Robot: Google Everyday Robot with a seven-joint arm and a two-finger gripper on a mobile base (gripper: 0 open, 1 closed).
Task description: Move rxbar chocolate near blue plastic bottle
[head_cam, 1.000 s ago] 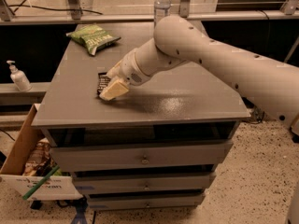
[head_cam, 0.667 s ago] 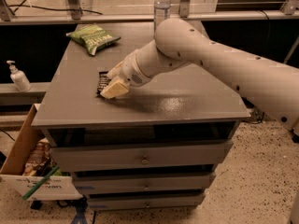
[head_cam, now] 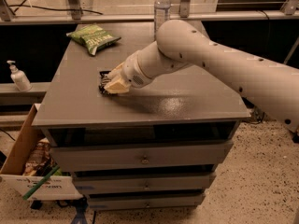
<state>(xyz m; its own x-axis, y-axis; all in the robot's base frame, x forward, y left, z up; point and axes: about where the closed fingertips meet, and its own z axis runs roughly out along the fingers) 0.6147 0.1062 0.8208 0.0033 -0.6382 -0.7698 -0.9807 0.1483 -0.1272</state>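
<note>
The rxbar chocolate (head_cam: 103,74), a small flat black-wrapped bar, lies on the left middle of the grey cabinet top (head_cam: 187,97). My gripper (head_cam: 114,85) is down on it and covers most of the bar; only its left edge shows. The blue plastic bottle (head_cam: 161,7), clear with a white cap, stands upright at the far edge of the top, behind my arm and well apart from the bar.
A green chip bag (head_cam: 93,37) lies at the far left of the top. A white pump bottle (head_cam: 18,77) stands on a low shelf to the left. An open cardboard box (head_cam: 21,153) sits on the floor at the left. Drawers (head_cam: 142,158) are below the top.
</note>
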